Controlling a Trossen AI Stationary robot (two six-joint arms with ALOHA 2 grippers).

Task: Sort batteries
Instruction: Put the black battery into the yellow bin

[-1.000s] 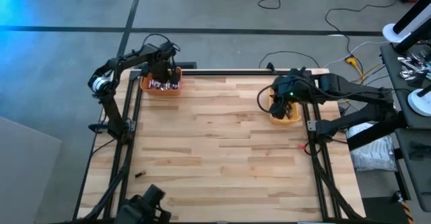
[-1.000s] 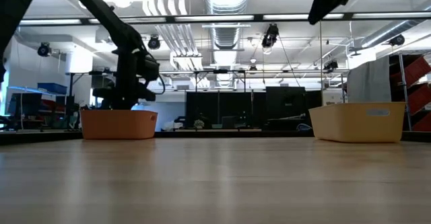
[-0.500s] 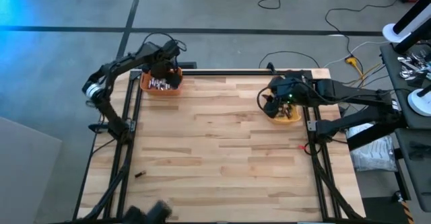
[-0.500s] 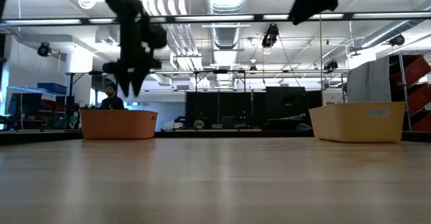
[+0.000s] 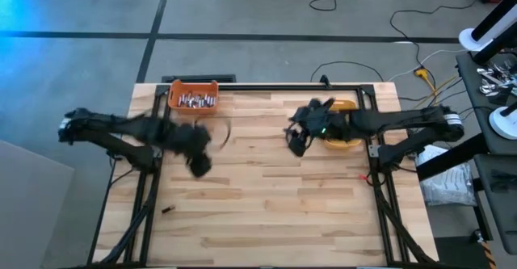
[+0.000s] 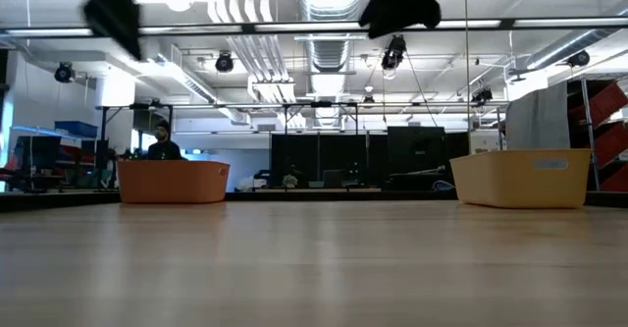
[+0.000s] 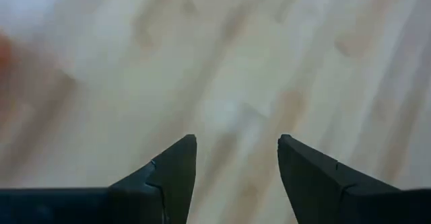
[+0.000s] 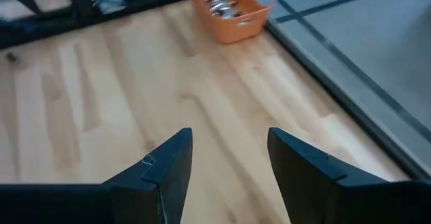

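Note:
Several silvery and dark batteries [image 5: 196, 100] lie in the orange bin [image 5: 176, 106] at the table's far left; the right wrist view shows them too [image 8: 223, 5]. One small dark battery [image 5: 168, 210] lies alone on the wood near the front left. My left gripper [image 7: 236, 140] is open over bare wood, left of the middle [image 5: 196, 156]. My right gripper [image 8: 229, 133] is open with nothing between its fingers. It hangs just left of the yellow bin [image 5: 346, 142], over the wood [image 5: 296, 140].
The yellow bin [image 6: 522, 178] stands at the far right and the orange bin [image 6: 172, 182] at the far left, with bare wood between them. A small red object [image 5: 361, 174] lies by the right edge. A person [image 6: 162, 142] shows in the room behind the orange bin.
My left gripper has risen out of the orange bin and swung fast toward the table's near edge, out over the bare wood. My right gripper has moved away from the yellow bin and gone toward the table's left. The bins have stayed where they were.

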